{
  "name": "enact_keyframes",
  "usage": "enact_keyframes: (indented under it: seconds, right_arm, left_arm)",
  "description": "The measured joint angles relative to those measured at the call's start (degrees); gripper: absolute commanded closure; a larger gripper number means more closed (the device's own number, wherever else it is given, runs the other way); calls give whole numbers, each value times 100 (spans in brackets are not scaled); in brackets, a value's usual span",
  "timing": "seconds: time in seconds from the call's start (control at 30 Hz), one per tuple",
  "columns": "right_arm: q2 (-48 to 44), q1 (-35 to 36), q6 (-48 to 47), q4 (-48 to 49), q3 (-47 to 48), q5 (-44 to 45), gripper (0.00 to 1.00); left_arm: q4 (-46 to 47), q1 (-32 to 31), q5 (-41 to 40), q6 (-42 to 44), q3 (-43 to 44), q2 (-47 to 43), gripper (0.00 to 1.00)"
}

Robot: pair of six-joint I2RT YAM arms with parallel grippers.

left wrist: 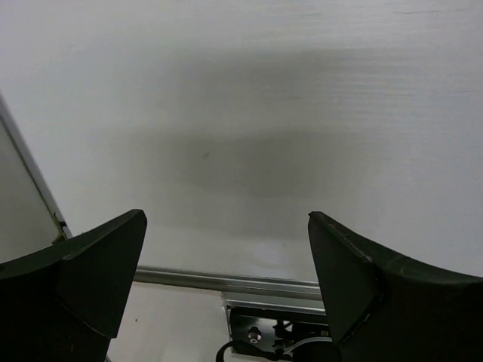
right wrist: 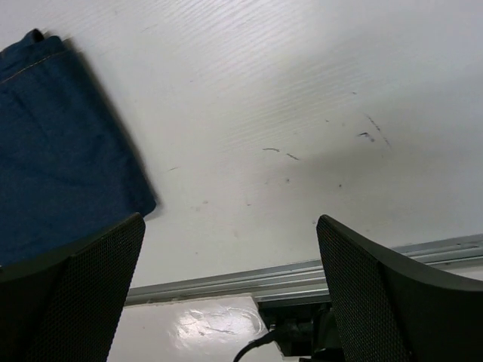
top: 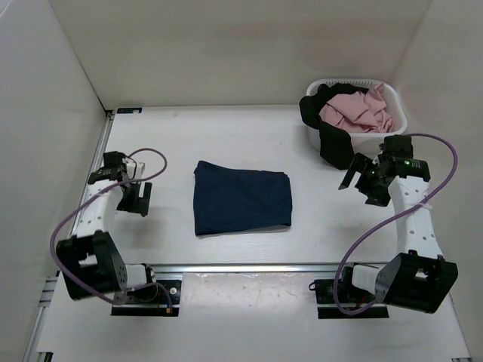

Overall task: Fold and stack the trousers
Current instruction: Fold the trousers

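Right wrist: released right fingers (right wrist: 75, 294), nothing between. Just beside one tip, folded trousers (right wrist: 60, 151) flat on bench (right wrist: 302, 113). Same at left fingers (left wrist: 83, 279): released, well apart from trousers. Probably parked aside to leave the fold undisturbed.

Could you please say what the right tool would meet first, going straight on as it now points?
Probably the bare table: the right tool frames only white surface, with the folded trousers off to one side. Depth is unclear.
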Motion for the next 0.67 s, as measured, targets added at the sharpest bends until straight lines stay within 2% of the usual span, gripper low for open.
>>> enact_keyframes:
  seconds: [0.2,0.67]
  right_arm:
    - [-2,-205,-201,-66,-11,61,1]
    - [-7,-203,-289,-42,-146,81,1]
  left_arm:
    - [125,496,17,-118,-238,-866,0]
    - [234,625,17,-162,-426,-894,0]
